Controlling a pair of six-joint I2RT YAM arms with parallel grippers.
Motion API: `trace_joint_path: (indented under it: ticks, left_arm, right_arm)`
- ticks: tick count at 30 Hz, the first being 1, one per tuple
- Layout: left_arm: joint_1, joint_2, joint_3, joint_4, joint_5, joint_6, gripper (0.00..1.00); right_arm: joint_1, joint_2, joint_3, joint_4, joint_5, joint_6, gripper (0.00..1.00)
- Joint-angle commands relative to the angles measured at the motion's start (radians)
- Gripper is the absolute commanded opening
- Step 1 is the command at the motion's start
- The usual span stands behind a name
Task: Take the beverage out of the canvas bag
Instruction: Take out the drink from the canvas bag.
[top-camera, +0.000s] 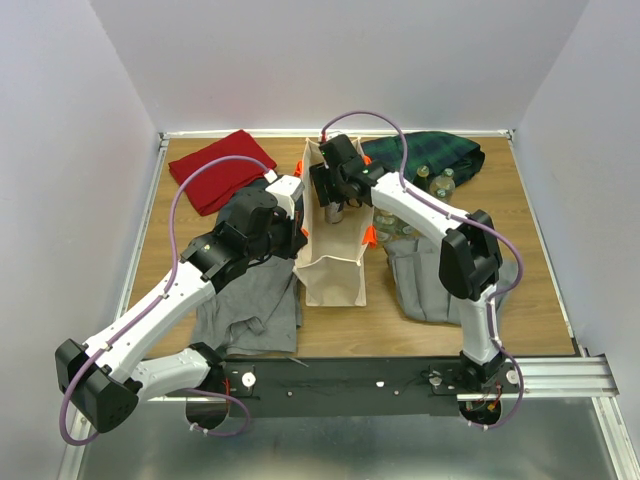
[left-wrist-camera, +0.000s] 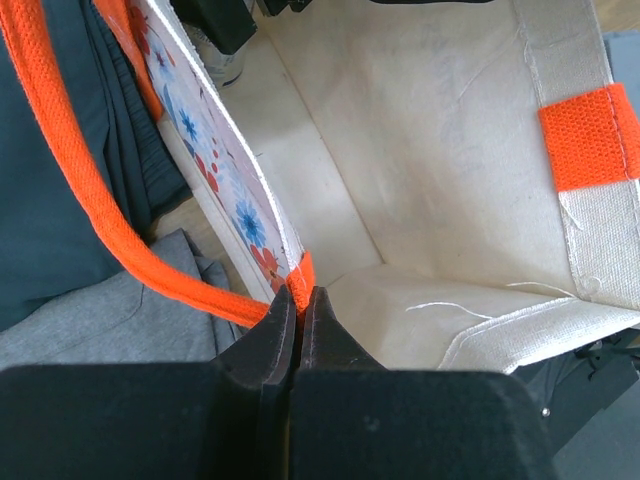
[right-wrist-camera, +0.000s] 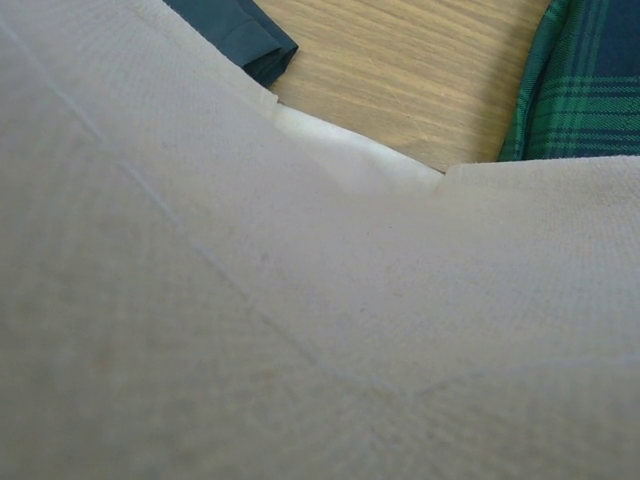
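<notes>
- Two tools work the canvas bag (top-camera: 333, 262), which stands mid-bench with its long axis running away from the arm bases.
- The left tool (left-wrist-camera: 297, 300) is pinched tight on the bag's near-left rim at the orange handle (left-wrist-camera: 60, 170), holding the mouth open.
- The right tool (top-camera: 334, 205), the farther one, reaches down into the far end; its jaw width cannot be told.
- A beverage shows inside, beneath the right tool.
- Several bottles (top-camera: 445, 183) lie outside, right of the bag.

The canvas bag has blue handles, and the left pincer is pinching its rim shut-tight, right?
Not quite: the handles are orange, not blue. The left wrist view shows the left pincer closed on the rim of the canvas bag where an orange handle meets it.
</notes>
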Motion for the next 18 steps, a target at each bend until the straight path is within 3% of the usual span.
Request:
trace_joint_path:
  ticks: [1,18]
  left_arm:
    - [0.002,-0.004,-0.005,-0.009,0.024,-0.001,0.00]
    - [0.002,-0.011,-0.012,-0.018,0.018,-0.001,0.00]
  right_arm:
    - [0.007,0.039,0.024,-0.070,-0.032,0.004,0.74]
    - [0.007,0.070,0.042,-0.107,-0.067,0.004,0.75]
